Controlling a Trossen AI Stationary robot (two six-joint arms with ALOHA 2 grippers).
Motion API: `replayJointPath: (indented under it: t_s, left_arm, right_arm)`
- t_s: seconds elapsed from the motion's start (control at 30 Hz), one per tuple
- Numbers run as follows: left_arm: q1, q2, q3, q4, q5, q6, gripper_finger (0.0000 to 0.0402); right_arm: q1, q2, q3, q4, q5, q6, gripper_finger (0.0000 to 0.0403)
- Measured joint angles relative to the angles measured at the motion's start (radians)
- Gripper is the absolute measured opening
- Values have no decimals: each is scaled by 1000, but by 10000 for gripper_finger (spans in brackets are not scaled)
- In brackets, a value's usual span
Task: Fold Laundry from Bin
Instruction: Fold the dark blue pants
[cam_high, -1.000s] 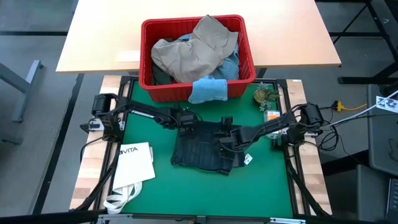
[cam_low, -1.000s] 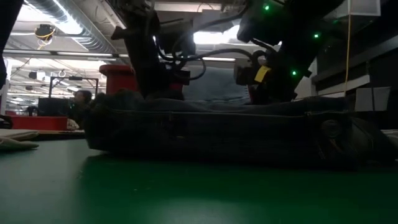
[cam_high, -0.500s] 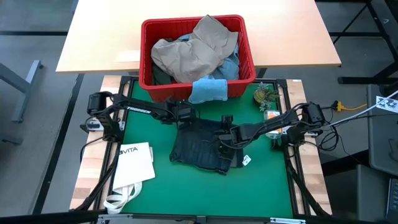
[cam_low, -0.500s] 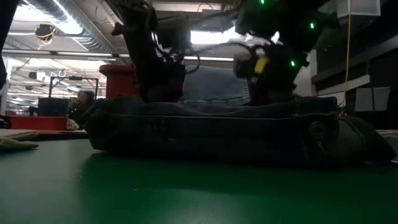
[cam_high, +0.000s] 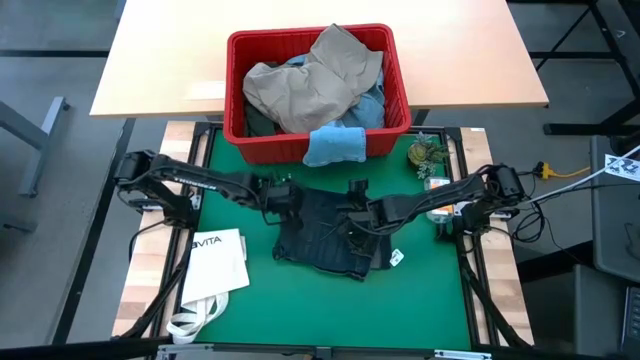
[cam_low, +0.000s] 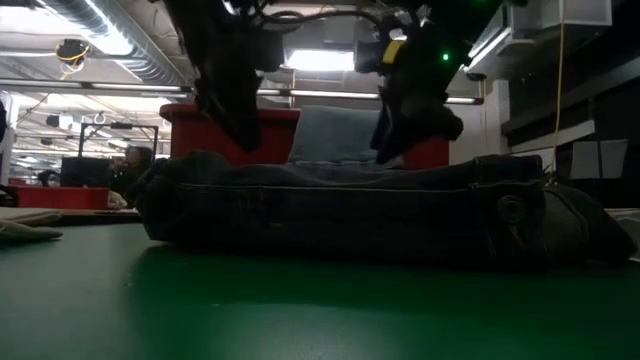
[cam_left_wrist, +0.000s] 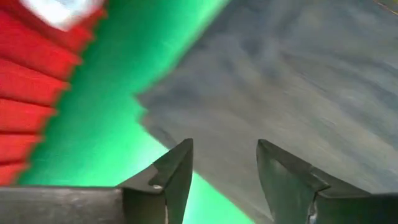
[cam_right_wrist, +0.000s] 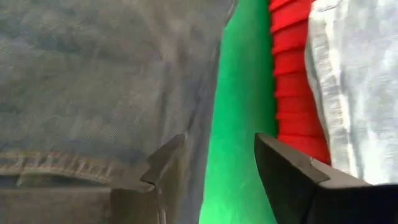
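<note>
Shifting only slightly over the past second, the left gripper has stayed by the far edge of the dark navy denim garment, near its far-left corner, nearest the red slotted plastic bin. Its fingers have narrowed but show a gap in the left wrist view, with the corner just ahead and nothing between them. The right gripper has crept toward the bin along the same far edge; its jaws stand apart astride the hem, not clamped. The garment lies folded flat on the green mat, while the tan trousers and small light blue cloth remain in or on the bin. Both arms probably are setting up to pinch the far edge for spreading or folding, though the dim low view cannot confirm contact.
</note>
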Motion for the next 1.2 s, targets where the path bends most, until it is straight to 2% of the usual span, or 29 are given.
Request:
replayJointPath:
  t_s: [0.1,0.33,0.5,0.77,1.03,1.2]
  left_arm:
    - [-56,12,0,1,36,-47,149]
    - [-186,71,0,-10,36,-135,117]
    - [-247,135,1,-18,18,-144,102]
    - [-279,232,5,-19,4,-144,87]
    - [-279,235,5,-23,6,-144,76]
    - [-279,209,1,-31,18,-144,67]
  right_arm:
    - [-1,6,-17,21,9,-14,191]
    - [-1,11,-87,104,23,-14,191]
    - [-23,11,-163,164,28,-13,191]
    - [-103,10,-231,177,-45,-9,191]
    - [-164,10,-255,169,-71,-11,191]
    - [-170,-14,-224,118,-64,-45,191]
